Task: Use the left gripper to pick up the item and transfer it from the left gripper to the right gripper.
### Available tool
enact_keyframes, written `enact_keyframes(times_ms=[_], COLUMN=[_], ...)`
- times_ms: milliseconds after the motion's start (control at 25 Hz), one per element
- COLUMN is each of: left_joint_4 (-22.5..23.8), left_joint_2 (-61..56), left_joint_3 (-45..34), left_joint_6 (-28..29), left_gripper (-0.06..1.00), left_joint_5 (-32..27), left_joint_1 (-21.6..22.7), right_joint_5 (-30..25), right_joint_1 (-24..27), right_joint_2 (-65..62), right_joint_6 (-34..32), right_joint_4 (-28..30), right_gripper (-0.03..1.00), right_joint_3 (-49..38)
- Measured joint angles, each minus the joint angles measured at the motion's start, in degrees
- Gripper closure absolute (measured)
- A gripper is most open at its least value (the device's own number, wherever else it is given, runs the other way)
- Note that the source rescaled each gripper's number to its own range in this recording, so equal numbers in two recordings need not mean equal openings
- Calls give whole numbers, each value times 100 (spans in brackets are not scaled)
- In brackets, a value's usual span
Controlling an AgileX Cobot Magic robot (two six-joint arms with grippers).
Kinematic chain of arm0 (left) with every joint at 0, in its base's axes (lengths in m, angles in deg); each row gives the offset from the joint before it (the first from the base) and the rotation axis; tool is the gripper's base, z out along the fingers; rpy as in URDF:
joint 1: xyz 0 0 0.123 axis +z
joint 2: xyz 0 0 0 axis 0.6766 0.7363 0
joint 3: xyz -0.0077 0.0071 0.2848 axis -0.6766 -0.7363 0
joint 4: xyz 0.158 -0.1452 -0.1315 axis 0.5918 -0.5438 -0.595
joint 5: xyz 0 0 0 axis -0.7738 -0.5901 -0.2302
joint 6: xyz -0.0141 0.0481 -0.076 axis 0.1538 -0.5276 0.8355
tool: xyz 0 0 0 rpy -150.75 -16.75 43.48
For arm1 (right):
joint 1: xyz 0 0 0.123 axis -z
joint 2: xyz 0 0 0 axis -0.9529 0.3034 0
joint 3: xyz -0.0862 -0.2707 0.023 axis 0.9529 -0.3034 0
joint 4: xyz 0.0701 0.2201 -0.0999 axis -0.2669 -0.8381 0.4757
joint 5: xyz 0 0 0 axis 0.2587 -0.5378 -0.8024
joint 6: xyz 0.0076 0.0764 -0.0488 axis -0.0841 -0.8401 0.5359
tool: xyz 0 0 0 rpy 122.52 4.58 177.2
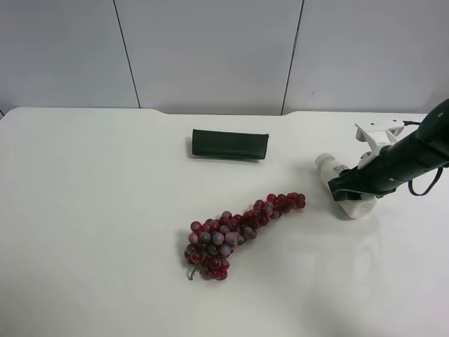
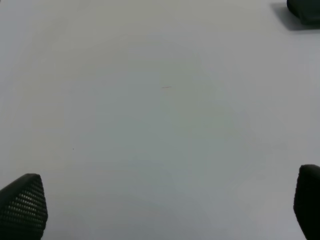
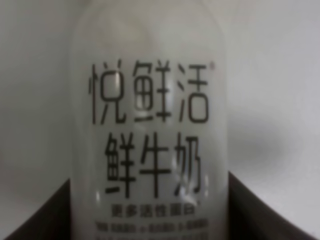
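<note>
Bottle [image 1: 330, 167] lies on surface [image 1: 105, 210], R gripper [image 1: 349, 188] jaws clenched round its label, L gripper [image 2: 160, 205] jaws released elsewhere; prob light, stiff, slick plastic, so grip mid-body.

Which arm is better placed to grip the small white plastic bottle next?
Right. The small white plastic bottle lies between the right gripper fingers; the left gripper, open, faces bare white table.
</note>
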Motion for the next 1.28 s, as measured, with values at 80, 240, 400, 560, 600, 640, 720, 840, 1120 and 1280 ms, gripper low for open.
enact_keyframes(times_ms=[80,240,400,560,600,640,720,840,1120,1280], left_joint_4=[0,0,0,0,0,0,0,0,0,0], left_joint_2=[0,0,0,0,0,0,0,0,0,0], left_joint_3=[0,0,0,0,0,0,0,0,0,0], left_joint_6=[0,0,5,5,5,5,5,1,0,0], left_gripper=[-6,-6,-6,-6,-6,-6,-6,-6,-6,-6], left_joint_5=[0,0,0,0,0,0,0,0,0,0], left_joint_1=[0,0,0,0,0,0,0,0,0,0], right_joint_5=[-11,-25,-39,-34,-41,-54,-119,-263,-859,-1203], right_joint_1=[0,0,0,0,0,0,0,0,0,0], right_joint_2=[0,0,0,0,0,0,-49,-232,-1045,-1552], right_joint_6=[0,0,0,-11,-11,-11,-11,-11,-243,-779], right_joint_4=[0,0,0,-13,-13,-13,-13,-13,92,541], right_gripper=[97,97,92,16,8,3,-1,-3,-3,-3], right_joint_3=[0,0,0,10,10,10,10,10,10,10])
